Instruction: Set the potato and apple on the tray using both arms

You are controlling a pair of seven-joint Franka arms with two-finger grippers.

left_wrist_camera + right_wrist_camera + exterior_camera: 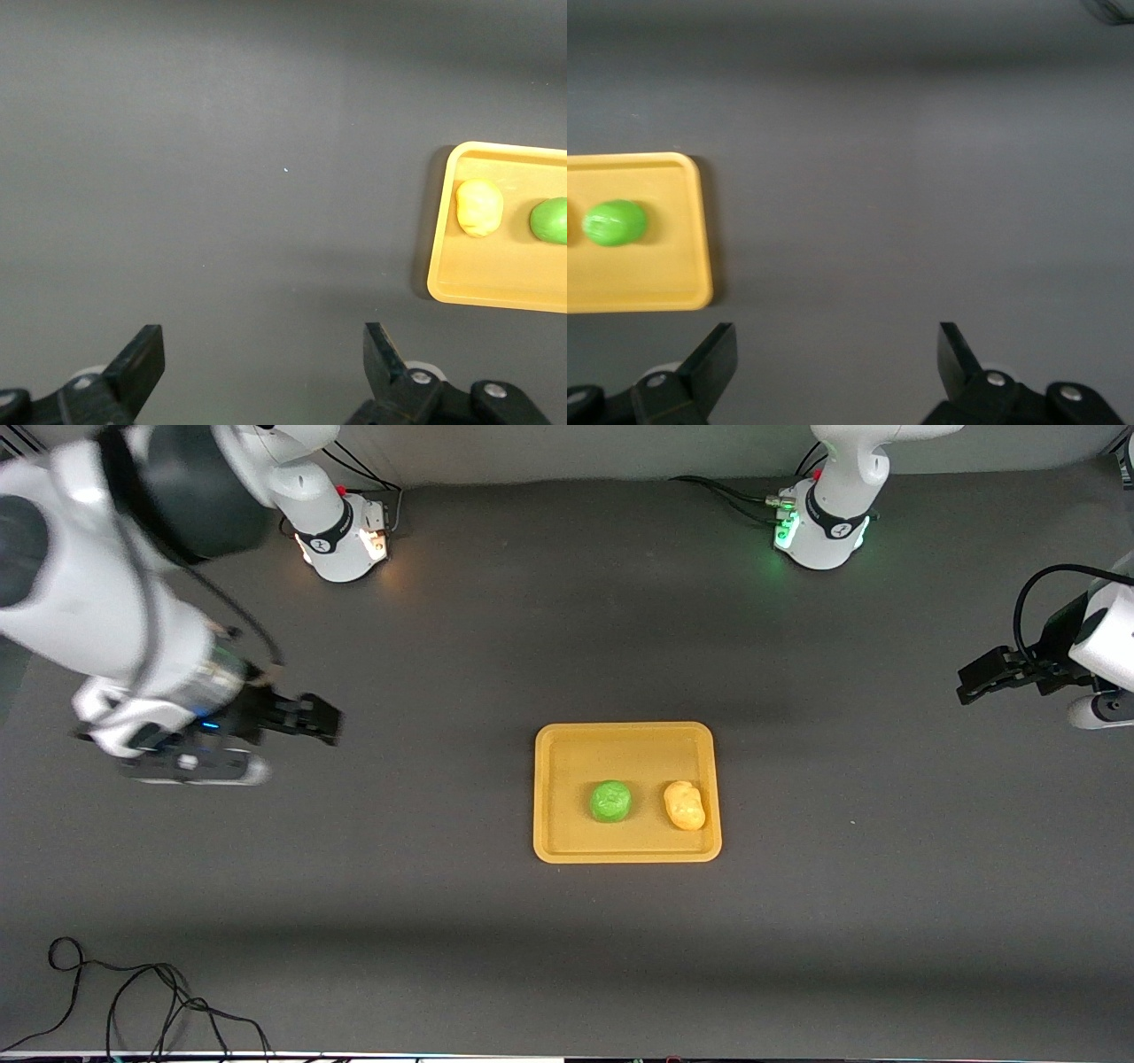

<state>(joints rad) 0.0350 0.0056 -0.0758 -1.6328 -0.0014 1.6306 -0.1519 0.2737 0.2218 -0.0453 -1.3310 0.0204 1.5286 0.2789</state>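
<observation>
The yellow-orange tray (567, 771) lies in the middle of the table. On it rest the green apple (610, 801) and, beside it toward the left arm's end, the lumpy yellow potato (685, 805). My right gripper (323, 722) hangs open and empty over bare table, well off the tray toward the right arm's end. My left gripper (970, 682) is open and empty over the table's left-arm end. The left wrist view shows the left gripper (263, 341), the tray (496, 279), potato (479, 207) and apple (551, 220). The right wrist view shows the right gripper (836, 341), the tray (656, 283) and apple (615, 222).
The two arm bases (341, 531) (819, 527) stand at the table's edge farthest from the front camera. A loose black cable (133, 1001) lies at the near corner on the right arm's end. Dark grey table surface surrounds the tray.
</observation>
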